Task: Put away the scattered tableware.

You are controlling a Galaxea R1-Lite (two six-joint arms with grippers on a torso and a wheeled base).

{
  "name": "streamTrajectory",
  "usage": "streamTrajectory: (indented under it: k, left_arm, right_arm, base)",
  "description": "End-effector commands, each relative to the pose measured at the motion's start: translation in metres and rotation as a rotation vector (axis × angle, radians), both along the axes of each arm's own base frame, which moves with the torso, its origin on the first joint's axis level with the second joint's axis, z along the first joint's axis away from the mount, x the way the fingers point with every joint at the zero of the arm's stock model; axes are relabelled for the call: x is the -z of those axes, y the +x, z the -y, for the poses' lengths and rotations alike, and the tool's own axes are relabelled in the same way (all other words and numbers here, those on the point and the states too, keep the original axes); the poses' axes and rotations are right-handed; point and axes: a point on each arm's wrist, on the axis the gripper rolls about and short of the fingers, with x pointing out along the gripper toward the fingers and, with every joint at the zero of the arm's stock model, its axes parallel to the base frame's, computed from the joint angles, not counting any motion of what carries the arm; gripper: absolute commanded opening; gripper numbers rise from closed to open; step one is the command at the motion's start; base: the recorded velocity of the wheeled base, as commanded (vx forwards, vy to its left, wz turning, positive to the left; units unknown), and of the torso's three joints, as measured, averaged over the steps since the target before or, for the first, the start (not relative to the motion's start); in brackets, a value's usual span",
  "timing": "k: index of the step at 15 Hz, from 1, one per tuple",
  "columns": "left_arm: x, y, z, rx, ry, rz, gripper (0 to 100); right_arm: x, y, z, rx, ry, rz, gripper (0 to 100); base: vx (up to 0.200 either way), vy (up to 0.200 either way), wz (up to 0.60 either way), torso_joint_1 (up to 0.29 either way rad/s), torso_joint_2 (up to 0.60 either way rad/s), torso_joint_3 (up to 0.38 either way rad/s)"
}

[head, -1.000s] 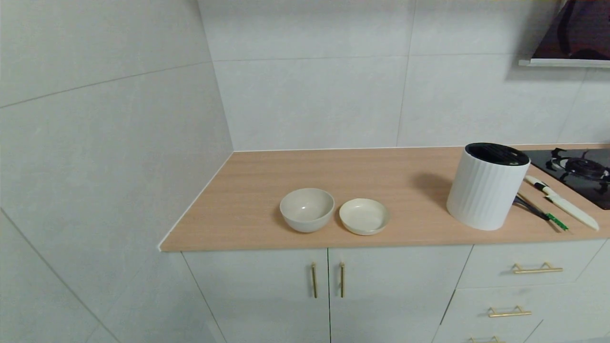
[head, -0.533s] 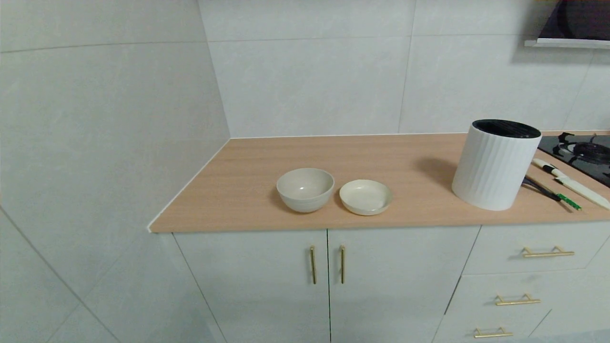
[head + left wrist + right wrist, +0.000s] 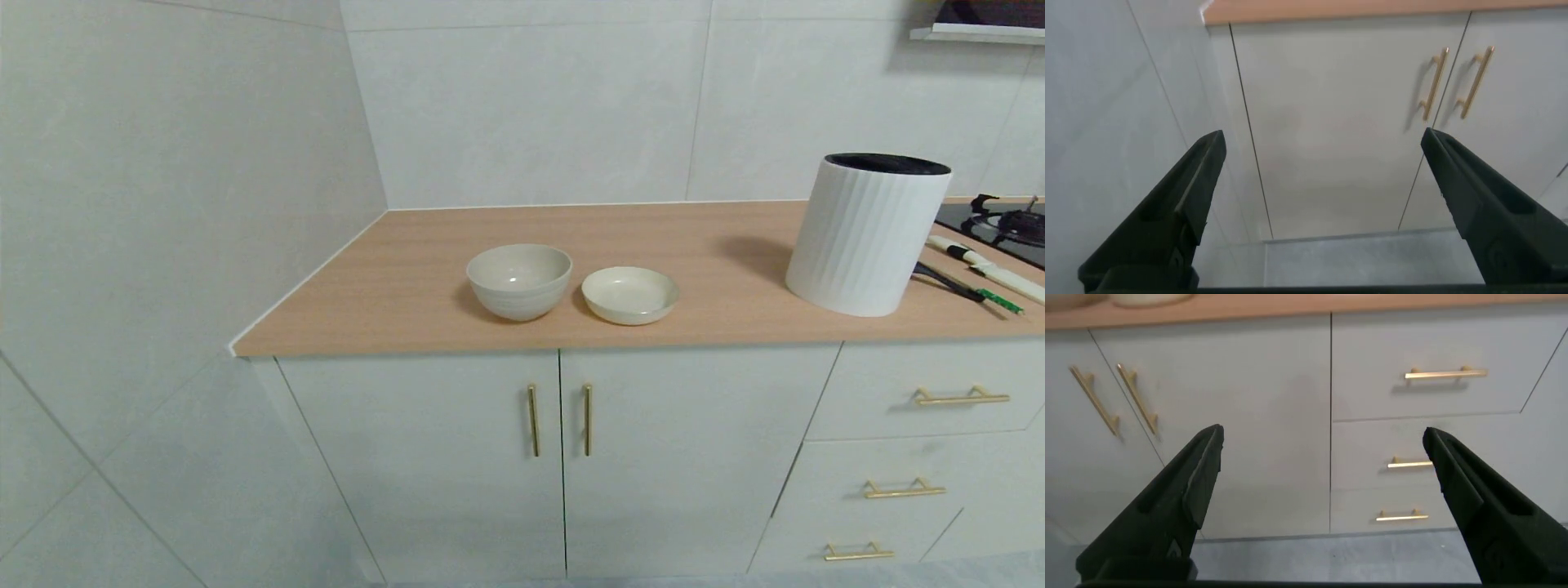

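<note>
Tabletop [image 3: 408, 286], centre of frame: bowl [image 3: 518, 280] and shallow dish [image 3: 629, 294] sit just beside each other near the front edge, with bare wood behind them up to the back wall. The side wall [image 3: 163, 204] closes off the left. At right, a tall ribbed container [image 3: 868, 234] blocks the way to the knife [image 3: 992, 272] and hob [image 3: 1000, 224]. A wide gap separates it from the dish.

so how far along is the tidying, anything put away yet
Nothing looks put away. The bowl and shallow dish sit side by side on the countertop; the knife and a green-tipped utensil lie beside the white holder. In hand: nothing, the left tool and right tool are open and empty, low before the cabinets. All the tableware is left.
</note>
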Motion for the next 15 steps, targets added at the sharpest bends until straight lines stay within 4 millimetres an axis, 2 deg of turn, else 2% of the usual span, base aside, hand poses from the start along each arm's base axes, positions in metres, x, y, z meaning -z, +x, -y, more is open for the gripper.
streamTrajectory:
  k: [1,10,15]
  left_arm:
    - [0.0,0.0,0.0,0.0,-0.001,0.0,100]
    - [0.0,0.0,0.0,0.0,0.001,0.0,100]
    - [0.0,0.0,0.0,0.0,0.001,0.0,100]
  right_arm:
    - [0.0,0.0,0.0,0.0,0.0,0.0,100]
    - [0.0,0.0,0.0,0.0,0.0,0.0,100]
    - [0.0,0.0,0.0,0.0,0.0,0.0,100]
  base:
    - [0.0,0.0,0.0,-0.198,0.49,0.286]
    - [0.0,0.0,0.0,-0.173,0.46,0.295]
    - [0.0,0.0,0.0,-0.097,0.36,0.262]
